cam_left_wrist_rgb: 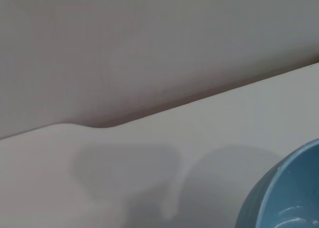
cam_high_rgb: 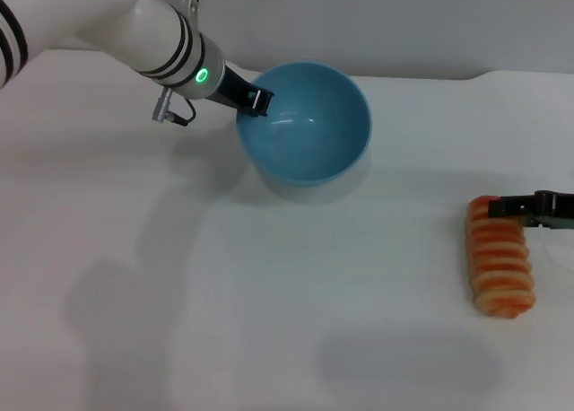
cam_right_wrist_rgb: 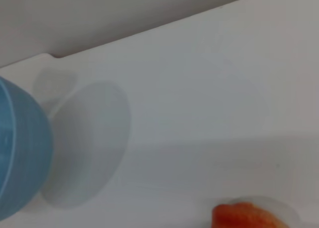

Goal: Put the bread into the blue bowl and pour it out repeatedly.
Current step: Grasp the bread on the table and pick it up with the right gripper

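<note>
Bowl upright and empty, bread out on the table

Left gripper point(cam_high_rgb: 257, 100) pinches the left rim of the blue bowl point(cam_high_rgb: 305, 124), its opening facing up. The bread point(cam_high_rgb: 500, 257) lies at the table's point(cam_high_rgb: 269, 294) right; right gripper point(cam_high_rgb: 529, 208) reaches its far end, whether spread or pressed together cannot be told
</note>
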Controlling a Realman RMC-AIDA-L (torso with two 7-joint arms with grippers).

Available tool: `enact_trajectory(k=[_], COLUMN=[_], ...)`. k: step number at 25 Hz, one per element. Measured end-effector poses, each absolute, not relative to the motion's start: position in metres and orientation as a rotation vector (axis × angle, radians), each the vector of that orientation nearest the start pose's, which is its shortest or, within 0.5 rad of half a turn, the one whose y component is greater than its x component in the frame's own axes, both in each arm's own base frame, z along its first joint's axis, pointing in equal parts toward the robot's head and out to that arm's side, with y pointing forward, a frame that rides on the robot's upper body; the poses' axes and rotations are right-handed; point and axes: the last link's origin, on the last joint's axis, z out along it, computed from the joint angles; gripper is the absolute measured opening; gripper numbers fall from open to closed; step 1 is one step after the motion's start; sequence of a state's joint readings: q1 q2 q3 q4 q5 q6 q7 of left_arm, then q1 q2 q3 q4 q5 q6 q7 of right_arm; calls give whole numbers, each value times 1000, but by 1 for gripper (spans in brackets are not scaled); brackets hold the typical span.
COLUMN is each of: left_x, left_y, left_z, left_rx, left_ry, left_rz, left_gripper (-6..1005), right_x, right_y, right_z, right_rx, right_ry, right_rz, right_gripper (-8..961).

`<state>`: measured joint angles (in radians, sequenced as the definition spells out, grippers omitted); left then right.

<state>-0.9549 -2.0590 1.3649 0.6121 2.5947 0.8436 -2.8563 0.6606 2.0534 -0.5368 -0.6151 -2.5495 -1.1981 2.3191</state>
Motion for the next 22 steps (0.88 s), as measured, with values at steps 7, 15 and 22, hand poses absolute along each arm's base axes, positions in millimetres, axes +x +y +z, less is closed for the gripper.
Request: enact_trajectory(k=[7,15,22], left_x=[-186,-185,-185], left_y=[453,452,453], left_z=[-52,-54,-55], left_rx=[-2196,-2200,-2199], left_ry=[-1176,-1175,-1172], left_rz=[181,185,179], left_gripper=[-1,-2,-2], right_x=[324,329,332], right_y=[365,360,358], right_z=[-1,-7,-6], right_rx=[-2079,-2054,-2025], right_ry=[1781,1830,1856], right_rz=[200,167,132], right_gripper=[623,619,615])
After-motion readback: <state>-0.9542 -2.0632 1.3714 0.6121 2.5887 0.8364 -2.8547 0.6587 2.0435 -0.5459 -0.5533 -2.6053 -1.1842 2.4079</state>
